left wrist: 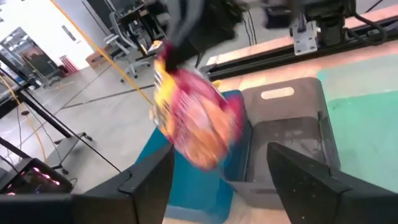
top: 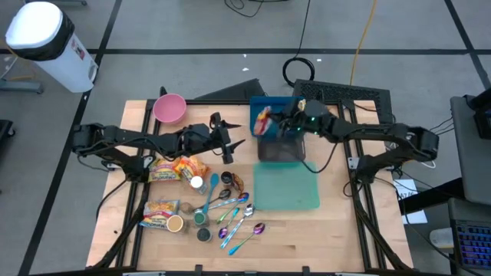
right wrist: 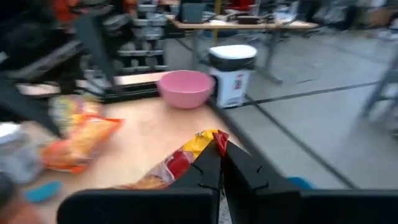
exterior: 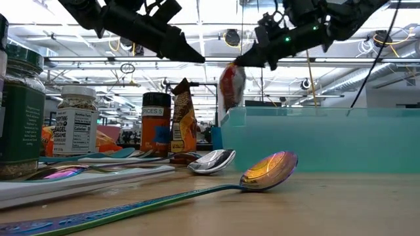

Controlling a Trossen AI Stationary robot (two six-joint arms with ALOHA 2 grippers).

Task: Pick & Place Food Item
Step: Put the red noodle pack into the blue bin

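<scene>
A grey concrete floor [top: 192, 31] crossed by dark lines is spreading around the light wooden table [top: 337, 238]. A white cylindrical bin with a black band [top: 42, 42] is standing off the table's far left corner. A yellow cable [top: 360, 42] and black cables [top: 303, 31] are trailing across the floor. Overhead, white ceiling beams and pipes [exterior: 85, 62] are running through a bright workshop.

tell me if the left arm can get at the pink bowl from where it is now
Probably yes. The pink bowl sits alone at the table's far left corner, nothing over it, and the left gripper, jaws open and empty, hovers just right of it, clear of the snack bag the right gripper holds.
</scene>
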